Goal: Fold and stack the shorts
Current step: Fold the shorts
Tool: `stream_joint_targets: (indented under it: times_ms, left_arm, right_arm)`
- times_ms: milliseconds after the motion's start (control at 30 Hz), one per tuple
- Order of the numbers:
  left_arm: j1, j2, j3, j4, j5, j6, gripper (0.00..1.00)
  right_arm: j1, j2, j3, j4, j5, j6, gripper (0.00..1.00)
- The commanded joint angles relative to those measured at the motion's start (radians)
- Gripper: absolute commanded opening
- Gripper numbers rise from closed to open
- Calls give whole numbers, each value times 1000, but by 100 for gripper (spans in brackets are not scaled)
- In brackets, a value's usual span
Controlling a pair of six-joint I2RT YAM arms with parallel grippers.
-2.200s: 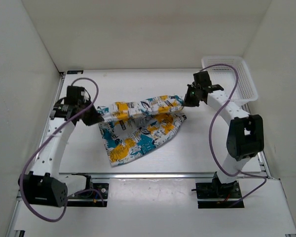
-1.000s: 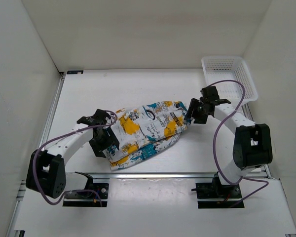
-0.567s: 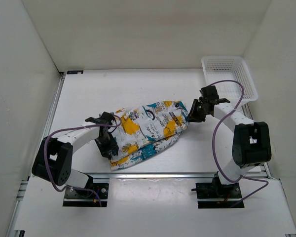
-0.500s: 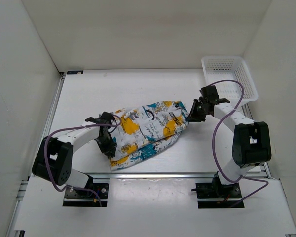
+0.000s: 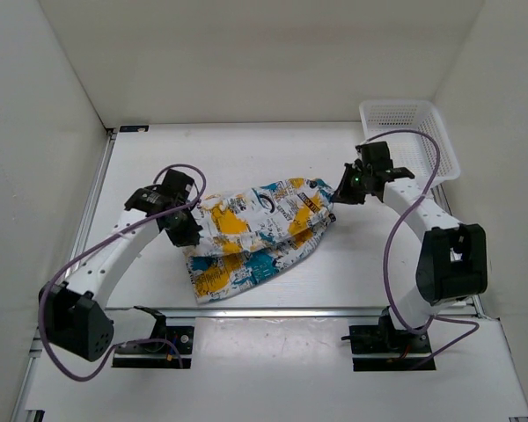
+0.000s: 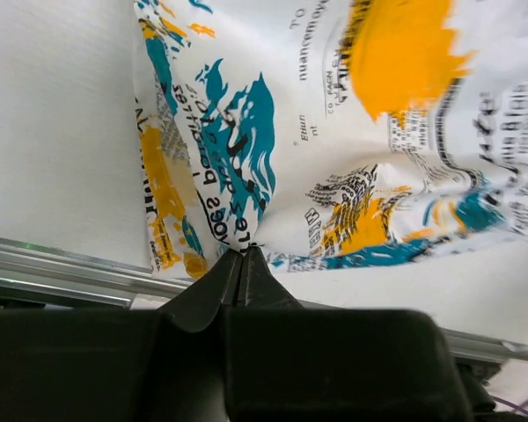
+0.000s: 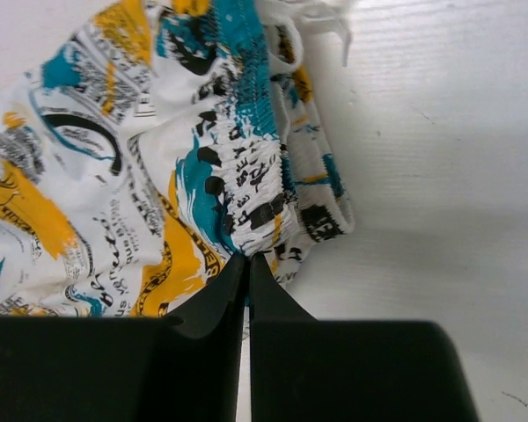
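**Pincers clamped on both ends of the shorts as the left arm swings back from the near edge**

Left pincer (image 5: 190, 233) is closed tight on the left hem of the shorts (image 5: 255, 229); its wrist view shows the tips meeting on a nip of printed cloth. Right pincer (image 5: 341, 192) is likewise closed, tips together on the gathered waistband at the right end.

A second ago the left arm was curled low beside the near edge of the bench (image 5: 246, 158), with the cloth lying flatter. It has since swung back toward the left edge and slightly farther in, taking its hem with it. The right pincer has edged a little toward the far edge. The upper layer now runs between the two grips, and a lower flap lies spread toward the near edge. From above it is hard to say whether that upper layer is lifted clear or only dragged.

My reading is that the fold is being redone or tightened rather than finished. The edges do not line up, and the lower flap sticks out beyond the top layer. Stacking looks some way off.

The shorts sit across the middle of the bench, nearer the near edge than the far one. A white mesh basket (image 5: 396, 105) stands in the far right corner, apart from the cloth. The right arm's purple cable (image 5: 403, 133) loops over the basket and could snag its rim if that arm reaches farther. The near flap ends close to the metal rail (image 5: 317, 310) along the near edge.
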Motion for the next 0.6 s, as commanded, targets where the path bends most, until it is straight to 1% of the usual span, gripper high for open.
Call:
stream_joint_targets:
  times_ms: [0,67,167,300,333,400,433,467,500,567]
  left_arm:
    - [-4,-72,62,-126,-50,9,10]
    - [-4,-112,71,-139,-24,9,10]
    - [-4,-164,1,-124,43,9,10]
    - [-27,-187,-71,-124,67,9,10]
    - [-39,-187,-87,-124,76,0,10]
    - [-62,-197,-136,-111,97,-11,10]
    - [-71,-207,-156,-101,117,-11,10]
    - [-71,-207,-179,-87,132,-11,10]
    - [-71,-198,-199,-61,148,-11,22]
    - [-71,-166,-228,-45,160,10,43]
  right_arm:
    - [24,-90,58,-22,-24,-8,0]
    - [36,-109,58,-35,-24,-8,0]
    - [56,-156,21,-47,-14,-8,0]
    - [77,-177,-86,-56,13,-17,0]
    - [78,-177,-133,-44,23,-17,0]
    - [78,-177,-178,-32,43,-17,0]
    - [78,-167,-204,-32,55,-17,2]
    - [78,-143,-204,-23,65,-17,24]
    - [78,-128,-204,-23,65,-17,37]
    - [78,-106,-195,-22,74,-17,52]
